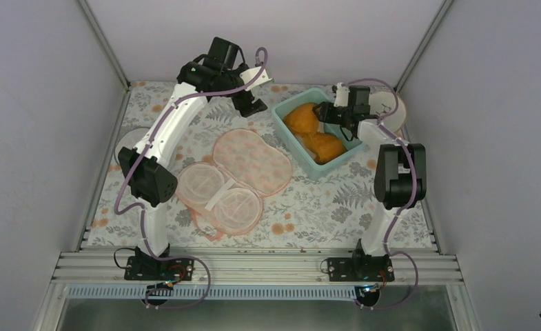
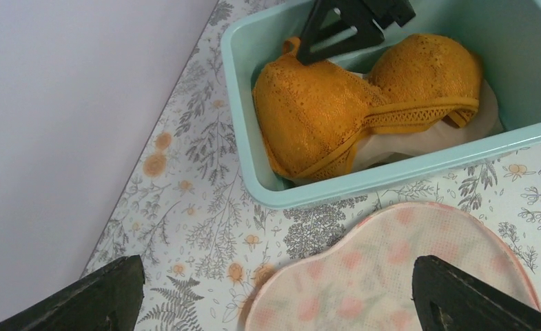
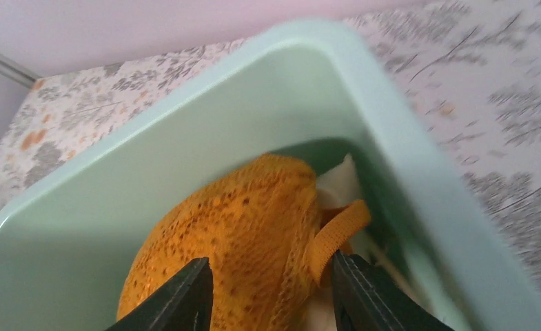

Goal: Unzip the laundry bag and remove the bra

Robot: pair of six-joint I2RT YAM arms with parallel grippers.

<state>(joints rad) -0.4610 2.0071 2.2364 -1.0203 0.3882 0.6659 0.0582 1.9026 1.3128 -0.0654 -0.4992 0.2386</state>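
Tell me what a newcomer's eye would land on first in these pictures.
The bright orange bra lies in the pale teal bin at the table's far right, with the right gripper down over one cup, jaws apart. In the middle of the floral table the peach mesh laundry bag lies opened flat like a clamshell, white rings showing in its near half, while the left gripper hovers open just beyond it.

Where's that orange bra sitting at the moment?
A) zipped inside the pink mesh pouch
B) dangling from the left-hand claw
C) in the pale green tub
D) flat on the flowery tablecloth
C: the bra lies inside the tub, with both cups down below its rim, while the laundry bag lies open apart from it.
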